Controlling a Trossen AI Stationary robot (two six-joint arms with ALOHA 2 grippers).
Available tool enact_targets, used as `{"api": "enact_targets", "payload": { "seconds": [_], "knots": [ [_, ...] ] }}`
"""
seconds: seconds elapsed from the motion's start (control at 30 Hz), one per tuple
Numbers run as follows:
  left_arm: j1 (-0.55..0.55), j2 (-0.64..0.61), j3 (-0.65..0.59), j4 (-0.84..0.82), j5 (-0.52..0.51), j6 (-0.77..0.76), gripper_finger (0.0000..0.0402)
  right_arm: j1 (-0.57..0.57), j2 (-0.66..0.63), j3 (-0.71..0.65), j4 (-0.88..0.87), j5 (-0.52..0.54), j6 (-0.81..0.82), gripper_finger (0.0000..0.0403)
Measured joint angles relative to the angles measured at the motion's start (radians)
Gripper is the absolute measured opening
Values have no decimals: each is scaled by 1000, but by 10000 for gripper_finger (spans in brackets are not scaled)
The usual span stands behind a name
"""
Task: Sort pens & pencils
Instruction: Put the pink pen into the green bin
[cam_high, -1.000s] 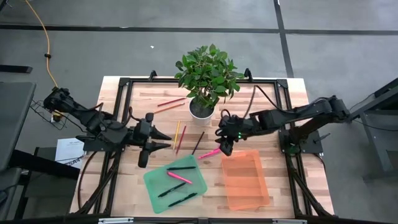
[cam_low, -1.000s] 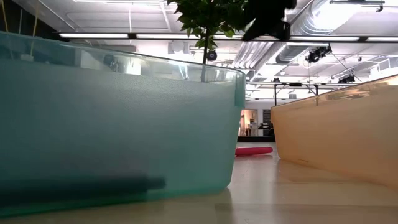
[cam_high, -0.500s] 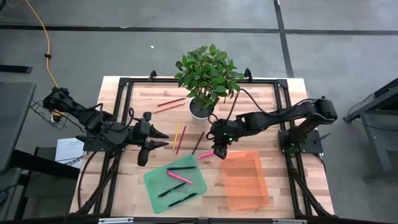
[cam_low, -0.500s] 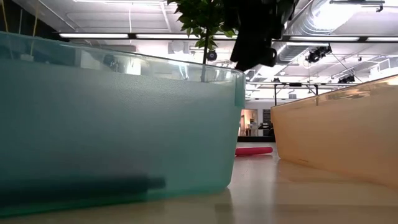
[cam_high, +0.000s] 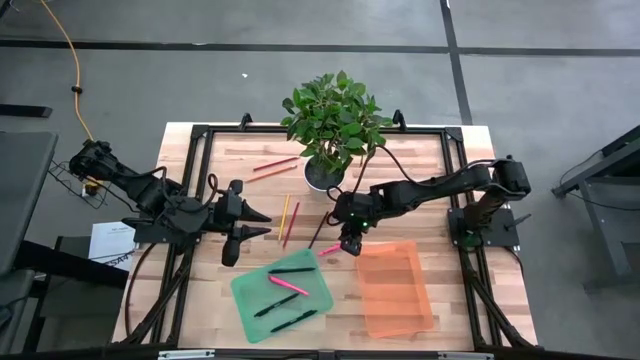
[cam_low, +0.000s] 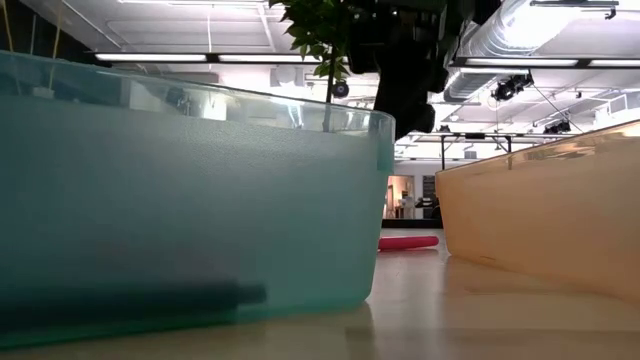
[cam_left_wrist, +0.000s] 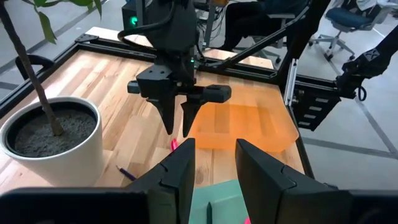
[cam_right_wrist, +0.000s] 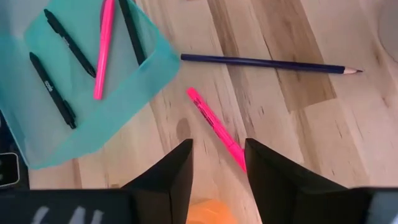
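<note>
A pink pen (cam_high: 330, 249) lies flat on the table between the teal tray (cam_high: 250, 290) and the orange tray (cam_high: 395, 290); it also shows in the right wrist view (cam_right_wrist: 214, 127) and the low view (cam_low: 408, 242). My right gripper (cam_high: 348, 243) hangs open just above it, fingers pointing down (cam_left_wrist: 177, 132), touching nothing. The teal tray holds one pink pen (cam_high: 288, 285) and three black pens (cam_high: 277, 304). Pencils lie on the wood: a dark one (cam_high: 318, 230), a red one (cam_high: 292, 222), a yellow one (cam_high: 284, 212) and two more (cam_high: 275, 166) farther back. My left gripper (cam_high: 263, 225) waits open at the left.
A potted plant (cam_high: 335, 120) in a white pot (cam_high: 323, 175) stands at the table's far middle, close behind my right arm. The orange tray (cam_right_wrist: 208, 214) lies just below my right gripper's near side. Bare wood (cam_high: 230, 160) shows at the far left.
My right gripper has moved toward the table's left edge and come down toward the pink pen on the table, staying open. The pen has not moved.
</note>
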Motion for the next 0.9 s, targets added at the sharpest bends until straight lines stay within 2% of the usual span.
{"api": "enact_targets", "payload": {
  "seconds": [0.17, 0.5, 0.9],
  "knots": [
    [0, 0, 0, 0, -4, 0, 101, 0, 20, 0, -1, -32, -24, 115],
    [0, 0, 0, -11, -8, -7, 101, 0, 82, 1, 9, -79, -37, 115],
    [0, 0, 0, -22, -8, -11, 101, 0, 190, 121, -101, -79, -139, 115]
  ]
}}
